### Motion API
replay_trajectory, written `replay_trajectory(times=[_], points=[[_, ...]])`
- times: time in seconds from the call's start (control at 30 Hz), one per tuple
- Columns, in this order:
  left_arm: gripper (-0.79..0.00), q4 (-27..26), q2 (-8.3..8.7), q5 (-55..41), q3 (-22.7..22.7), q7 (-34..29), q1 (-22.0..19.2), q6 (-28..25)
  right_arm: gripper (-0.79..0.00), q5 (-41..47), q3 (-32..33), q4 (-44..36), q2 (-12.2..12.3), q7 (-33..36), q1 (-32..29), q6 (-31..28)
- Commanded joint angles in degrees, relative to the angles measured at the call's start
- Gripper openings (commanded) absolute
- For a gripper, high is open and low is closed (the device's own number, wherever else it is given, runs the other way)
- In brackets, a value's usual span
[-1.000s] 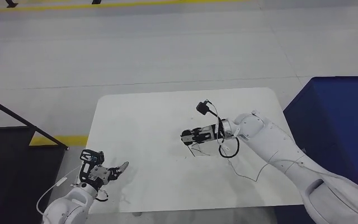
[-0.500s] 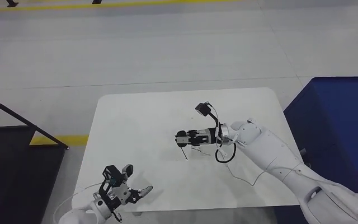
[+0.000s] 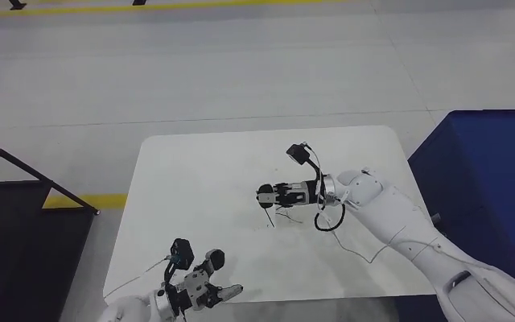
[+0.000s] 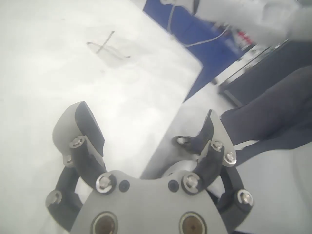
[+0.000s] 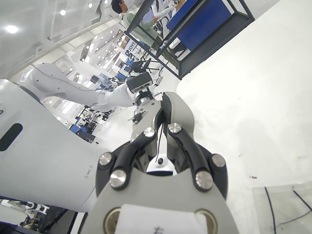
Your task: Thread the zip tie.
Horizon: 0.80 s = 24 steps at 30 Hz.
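Desk (image 3: 193,185), plain white with rounded corners, stands on a pale grey floor (image 3: 241,72). A blue cabinet (image 3: 471,169) is at the desk's 3 o'clock and a yellow floor stripe (image 3: 84,201) at its 9 o'clock. The right wrist view looks out on a bright hall with a dark metal rack (image 5: 195,23) beyond the desk's edge. In the top view the right gripper (image 3: 264,196) hovers near the middle of the desk, its fingers (image 5: 175,113) pressed together on the zip tie (image 3: 270,217). The zip tie is a thin black strip hanging from the fingers. Its long axis runs from 12 o'clock to about 5 o'clock, with the free end pointing down at the desk. In the right wrist view the zip tie (image 5: 159,132) passes between the closed pads. A few loose ties (image 3: 288,214) lie crossed on the desk just at 4 o'clock of that gripper. A clear plastic piece (image 5: 280,210) with dark strands on or in it lies flat on the desk; whether it is a bag or a sheet I cannot tell. The left gripper (image 3: 224,275) is at the desk's 7 o'clock edge, well apart from the zip tie, with its fingers (image 4: 85,120) spread wide and holding nothing.
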Motion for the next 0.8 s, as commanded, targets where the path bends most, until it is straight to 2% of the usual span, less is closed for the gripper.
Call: replay_trajectory(times=[0.0, 0.03, 0.2, 0.27, 0.33, 0.37, 0.43, 0.53, 0.77], points=[[0.000, -1.1, 0.18, -19.7, 1.0, -6.4, -2.8, 6.2, -0.785, 1.0, 0.9, -2.0, 1.2, 0.9, -0.2, 0.9], [0.000, -1.3, 0.24, -22.4, 1.1, -7.7, -3.9, 8.1, -0.785, 1.5, 1.5, -2.6, 1.6, 0.9, -0.2, 0.9], [0.000, -1.3, 0.24, -22.4, 1.1, -7.7, -3.9, 8.1, -0.785, 1.5, 1.5, -2.6, 1.6, 0.9, -0.2, 0.9], [0.000, -1.3, 0.24, -22.4, 1.1, -7.7, -3.9, 8.1, -0.785, 0.1, 0.5, -4.5, 1.6, 3.6, -0.5, 3.6], [0.000, -1.8, -0.11, -32.2, 3.5, -6.9, -4.2, 10.3, -0.785, -1.0, -0.2, -4.7, 1.8, 7.1, 0.5, 7.1], [0.000, -1.1, -0.18, -34.4, 3.3, -6.4, -5.6, 11.1, -0.785, -0.9, -0.4, -4.4, 1.9, 8.4, 0.9, 8.4], [0.000, 0.5, -0.50, -32.1, 3.6, -2.7, -8.2, 11.0, -0.785, 0.6, -1.6, -4.7, 2.1, 12.2, 1.9, 12.2], [0.000, 2.0, -1.22, -30.6, 6.3, 2.6, -10.5, 12.3, -0.785, 3.7, -2.6, -4.8, 2.5, 15.2, 3.4, 15.2], [0.000, 1.9, -1.25, -31.1, 6.7, 2.3, -10.4, 12.9, -0.785, 3.7, -2.6, -4.8, 2.5, 15.2, 3.4, 15.2]])
